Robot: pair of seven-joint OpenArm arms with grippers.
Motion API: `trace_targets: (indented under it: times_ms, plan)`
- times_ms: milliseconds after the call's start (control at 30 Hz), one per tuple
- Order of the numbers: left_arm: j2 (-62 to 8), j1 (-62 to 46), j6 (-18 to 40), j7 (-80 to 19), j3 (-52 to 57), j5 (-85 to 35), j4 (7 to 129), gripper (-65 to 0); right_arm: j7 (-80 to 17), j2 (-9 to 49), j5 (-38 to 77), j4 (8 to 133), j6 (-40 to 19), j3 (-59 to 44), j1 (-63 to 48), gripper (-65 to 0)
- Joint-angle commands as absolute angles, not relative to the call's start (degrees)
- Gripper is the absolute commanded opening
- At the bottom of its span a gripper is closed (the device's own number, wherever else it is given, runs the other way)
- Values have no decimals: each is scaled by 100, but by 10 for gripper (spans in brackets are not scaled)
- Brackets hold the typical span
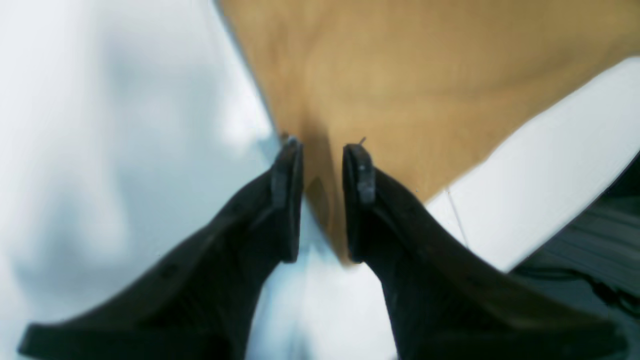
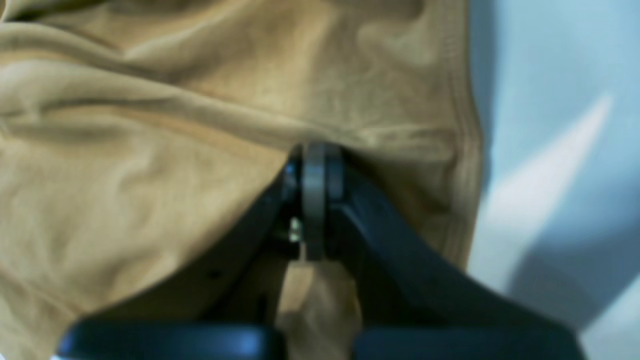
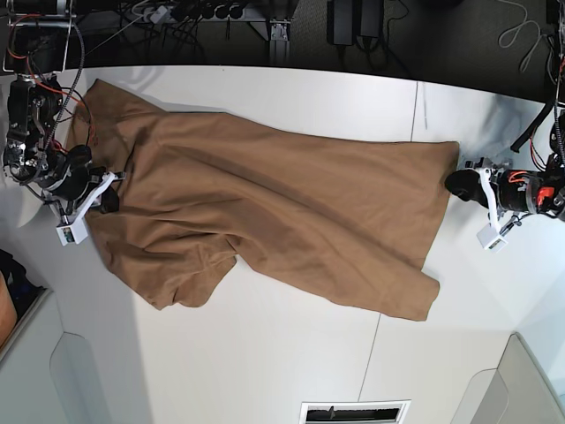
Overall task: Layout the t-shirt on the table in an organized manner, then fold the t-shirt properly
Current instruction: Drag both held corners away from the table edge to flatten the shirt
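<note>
The tan t-shirt point(image 3: 282, 221) lies spread lengthwise across the white table point(image 3: 265, 353), with a loose fold near its lower left. My right gripper point(image 3: 108, 198) is at the shirt's left end. In the right wrist view the right gripper point(image 2: 315, 150) is shut on a bunched fold of the t-shirt point(image 2: 150, 150), close to a stitched hem. My left gripper point(image 3: 457, 184) sits at the shirt's right edge. The left wrist view shows the left gripper point(image 1: 323, 150) partly open, with a pointed corner of the t-shirt point(image 1: 400, 75) lying between its black fingers point(image 1: 359, 170). White table shows in the gap beside that corner.
Cables and power bricks point(image 3: 212, 11) lie beyond the table's far edge. A dark seam point(image 3: 415, 115) crosses the tabletop on the right. The table edge and dark floor point(image 1: 590, 260) show close by in the left wrist view. A white vent point(image 3: 353, 412) sits at the near edge.
</note>
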State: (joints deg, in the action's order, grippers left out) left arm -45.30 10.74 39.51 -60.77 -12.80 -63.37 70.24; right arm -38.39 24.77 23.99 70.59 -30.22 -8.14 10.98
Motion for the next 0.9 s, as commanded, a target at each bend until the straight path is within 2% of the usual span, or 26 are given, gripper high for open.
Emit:
trace_targets:
  times_ms: [0, 333, 533, 667, 867]
  plan:
    - [-4694, 1133, 4000, -6075, -1236, -6552, 7098, -505, -3854, 2585, 2366, 7098, -2974, -851, 1225, -650]
    - [-4692, 1140, 4000, -5629, -1234, -6504, 7435, -505, -3575, 2554, 3035, 7651, -2978, -985, 1350, -650]
    - [-4080, 1122, 4000, -5511, -1236, -6141, 7500, -505, -3540, 2231, 2491, 7489, -2974, -982, 1852, -650]
    - [-3728, 985, 4000, -5575, -1236, -5839, 7500, -505, -3406, 2010, 2150, 6973, -2974, -967, 2261, -650]
    - [-3896, 458, 4000, -5682, -1236, -5922, 7500, -505, -3275, 1911, 1680, 5572, -2978, -963, 2720, -650]
